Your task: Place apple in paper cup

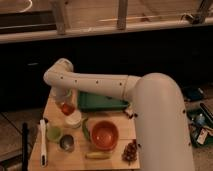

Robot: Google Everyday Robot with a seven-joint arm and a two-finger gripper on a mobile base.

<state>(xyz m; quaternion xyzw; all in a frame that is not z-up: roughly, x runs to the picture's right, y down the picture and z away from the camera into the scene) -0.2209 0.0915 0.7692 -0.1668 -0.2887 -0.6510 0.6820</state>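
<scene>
**Apple held just above the paper cup**

The gripper (65,102) hangs at the left side of the table, pointing down, with the apple (68,108) clamped at its tip. The apple sits directly over the mouth of the paper cup (73,119), very close to its rim; whether it touches cannot be told. The white arm (95,84) bends from the gripper up to an elbow at the far left, then runs right to the robot's large body.

On the wooden table (115,154), a pale-green cup (53,133) stands just left of the paper cup, with a dark metal cup (66,143) nearer. A red-orange bowl (104,135) sits to the right, a green tray (100,101) beyond it. A banana (97,155) lies at the near edge beside a grape bunch (130,151). A white utensil (42,142) lies along the left edge.
</scene>
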